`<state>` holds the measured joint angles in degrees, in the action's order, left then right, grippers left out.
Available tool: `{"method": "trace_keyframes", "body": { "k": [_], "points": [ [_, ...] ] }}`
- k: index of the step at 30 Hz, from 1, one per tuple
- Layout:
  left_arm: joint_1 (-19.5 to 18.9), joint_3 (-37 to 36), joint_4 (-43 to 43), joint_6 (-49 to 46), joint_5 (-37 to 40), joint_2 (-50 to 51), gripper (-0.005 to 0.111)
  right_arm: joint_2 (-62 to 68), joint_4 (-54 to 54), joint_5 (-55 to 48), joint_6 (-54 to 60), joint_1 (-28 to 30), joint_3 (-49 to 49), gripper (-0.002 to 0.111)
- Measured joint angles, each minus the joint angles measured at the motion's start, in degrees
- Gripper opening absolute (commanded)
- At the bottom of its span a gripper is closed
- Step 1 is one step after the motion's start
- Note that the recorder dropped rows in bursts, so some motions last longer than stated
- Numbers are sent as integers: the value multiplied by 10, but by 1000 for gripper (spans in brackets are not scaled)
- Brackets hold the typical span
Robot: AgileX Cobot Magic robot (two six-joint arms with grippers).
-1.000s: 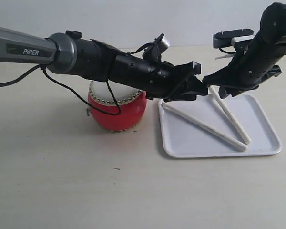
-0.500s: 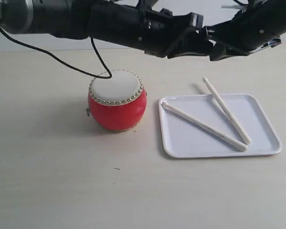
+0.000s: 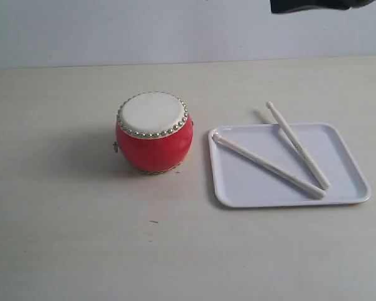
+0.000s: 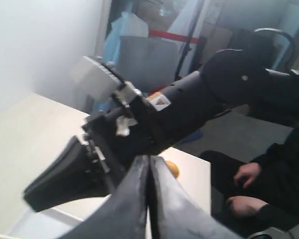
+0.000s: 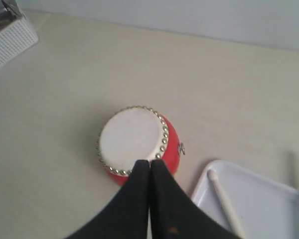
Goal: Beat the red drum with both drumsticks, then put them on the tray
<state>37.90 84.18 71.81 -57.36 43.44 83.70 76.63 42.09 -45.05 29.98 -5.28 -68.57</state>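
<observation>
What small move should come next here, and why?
Probably just park both arms. Both drumsticks lie on the tray, one tip overhanging its rim, the red drum stands alone, and the left gripper and right gripper have jaws shut, empty.

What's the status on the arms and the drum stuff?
Both shut, empty: left gripper, right gripper. Two drumsticks on the tray, one tip over its rim. The red drum stands apart. Nothing blocking.

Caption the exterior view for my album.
Red drum beside a white tray, two wooden drumsticks resting on it.
</observation>
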Motion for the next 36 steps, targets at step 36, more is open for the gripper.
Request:
{"method": "trace_keyframes", "body": {
  "k": [36],
  "points": [
    [0, -584, -193, 97, -379, -676, 0, -648, 27, 163, 5, 0, 301, 0]
  ]
}}
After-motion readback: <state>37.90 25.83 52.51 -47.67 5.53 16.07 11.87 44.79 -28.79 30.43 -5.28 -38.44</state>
